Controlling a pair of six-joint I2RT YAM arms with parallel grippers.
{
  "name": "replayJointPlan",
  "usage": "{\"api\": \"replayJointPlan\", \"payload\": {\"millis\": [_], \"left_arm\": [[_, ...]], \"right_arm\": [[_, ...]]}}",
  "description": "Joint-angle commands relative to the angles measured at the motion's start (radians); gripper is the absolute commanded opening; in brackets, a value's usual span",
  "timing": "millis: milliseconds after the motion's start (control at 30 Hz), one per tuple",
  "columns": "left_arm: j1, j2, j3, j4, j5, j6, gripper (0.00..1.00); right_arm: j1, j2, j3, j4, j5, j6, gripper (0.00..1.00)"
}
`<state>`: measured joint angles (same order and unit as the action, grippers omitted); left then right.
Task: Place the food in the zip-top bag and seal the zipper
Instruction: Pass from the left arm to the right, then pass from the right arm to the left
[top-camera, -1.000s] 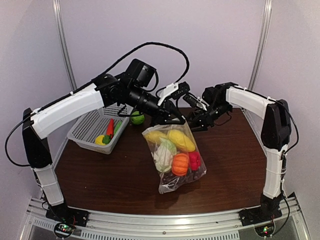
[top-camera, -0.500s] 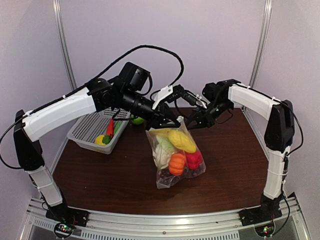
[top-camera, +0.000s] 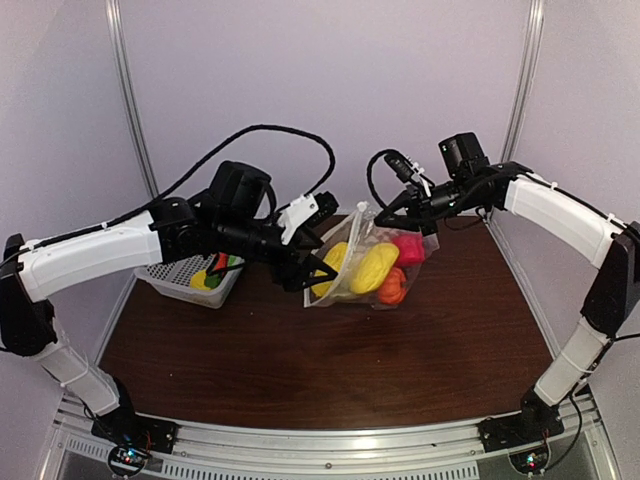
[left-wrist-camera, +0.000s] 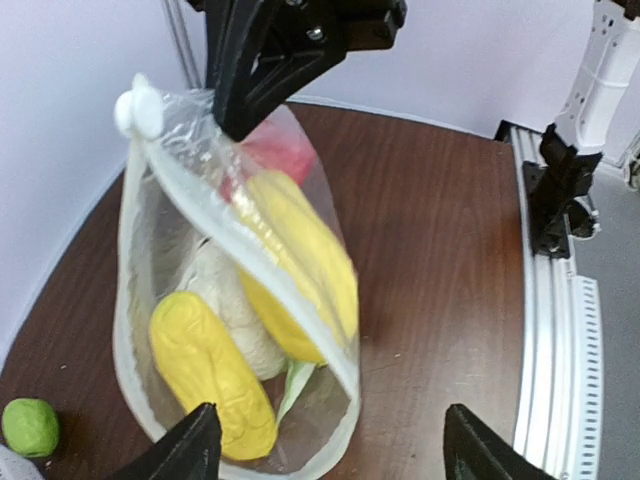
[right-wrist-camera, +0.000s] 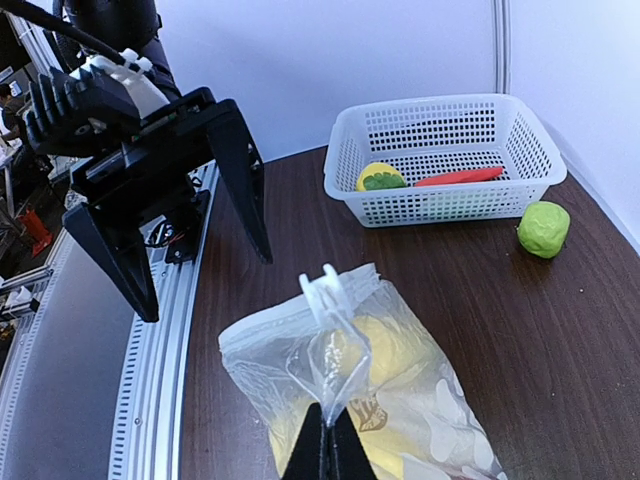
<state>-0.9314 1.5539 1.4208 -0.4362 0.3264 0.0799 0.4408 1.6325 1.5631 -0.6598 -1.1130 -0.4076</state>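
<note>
So the bag (top-camera: 372, 262) was held up by its top corner, pinched tight in the right gripper (right-wrist-camera: 323, 445) just beside the white slider (left-wrist-camera: 140, 108). Whether its lower end was touching the table (top-camera: 300, 370) couldn't be told. The left gripper (top-camera: 308, 268) was spread wide at the bag's mouth, nothing in it. The zipper (left-wrist-camera: 215, 225) was left gaping, not sealed at all. A chili (right-wrist-camera: 460, 177) and a yellow piece (right-wrist-camera: 380, 177) were left in the basket (right-wrist-camera: 440, 105), with a green ball (right-wrist-camera: 543, 228) beside it. Risk-wise, all that weight was hung off thin film, so a slip or tear could be expected. With the mouth tipped sideways, food could easily be spilled.
</note>
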Motion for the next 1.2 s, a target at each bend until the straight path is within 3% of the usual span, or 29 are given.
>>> {"api": "replayJointPlan", "payload": {"millis": [0,100,200,300,600,833,1033,1167], "left_arm": [[0.019,-0.107,-0.127,0.215,-0.216,-0.071,0.81],[0.065,-0.112,-0.215,0.272,-0.257,-0.216,0.82],[0.065,-0.118,-0.291,0.396,-0.119,-0.238,0.83],[0.063,-0.113,-0.309,0.554,-0.005,-0.251,0.95],[0.064,0.035,-0.083,0.618,0.082,-0.345,0.98],[0.063,0.165,0.056,0.559,0.144,-0.363,0.97],[0.063,0.205,0.06,0.548,0.182,-0.348,0.79],[0.067,0.219,0.069,0.526,0.223,-0.32,0.55]], "right_arm": [[0.006,-0.033,-0.017,0.055,0.001,0.012,0.0],[0.005,-0.049,-0.024,0.038,0.005,-0.001,0.0],[0.006,-0.066,-0.032,0.04,0.005,0.003,0.0],[0.01,-0.084,-0.044,0.05,0.01,0.012,0.0],[0.029,-0.143,-0.124,0.134,0.036,0.073,0.0],[0.033,-0.157,-0.145,0.166,0.04,0.096,0.0],[0.033,-0.168,-0.157,0.177,0.041,0.099,0.0],[0.034,-0.175,-0.168,0.183,0.044,0.103,0.0]]}}
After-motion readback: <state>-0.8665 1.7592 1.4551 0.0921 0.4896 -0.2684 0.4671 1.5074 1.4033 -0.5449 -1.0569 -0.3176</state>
